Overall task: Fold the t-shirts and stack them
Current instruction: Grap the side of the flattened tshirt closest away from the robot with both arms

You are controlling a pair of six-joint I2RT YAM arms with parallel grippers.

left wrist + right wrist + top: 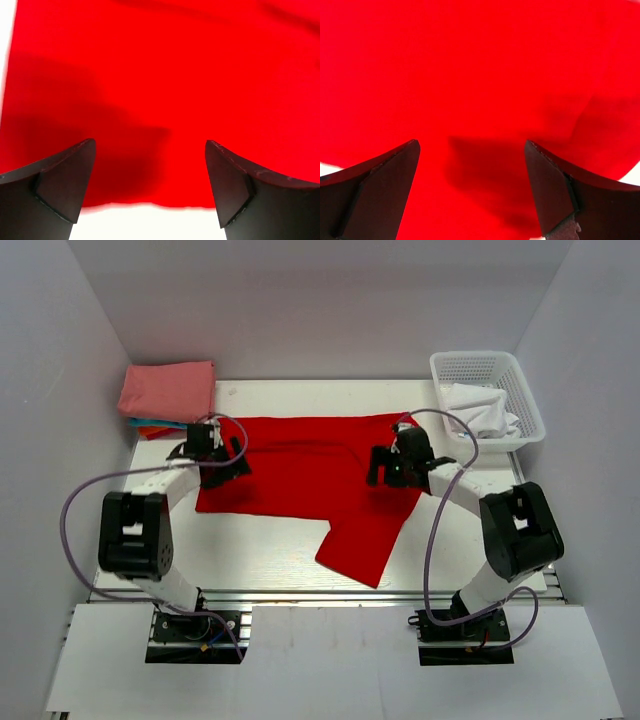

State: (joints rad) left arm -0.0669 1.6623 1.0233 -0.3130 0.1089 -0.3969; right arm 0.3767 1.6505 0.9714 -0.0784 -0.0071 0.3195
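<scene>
Table [250,560] is partly covered by the red t-shirt [300,480], spread flat mid-table, with bare strips left along the near edge. Basket [480,358] is parked far-right, folded pink stack [168,390] far-left. Left gripper [150,147] and right gripper [472,147] are held wide open over the shirt's side edges, with nothing gripped.

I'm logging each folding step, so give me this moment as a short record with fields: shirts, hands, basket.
shirt in work: bright red cloth t-shirt, spread on the white table, one part jutting toward the near edge
stack: folded pink shirt on top, teal and orange edges beneath, far left corner
left hand: open, over the red shirt's left part, holding nothing
right hand: open, over its right part, holding nothing
basket: white plastic mesh basket, far right, white cloth inside
</scene>
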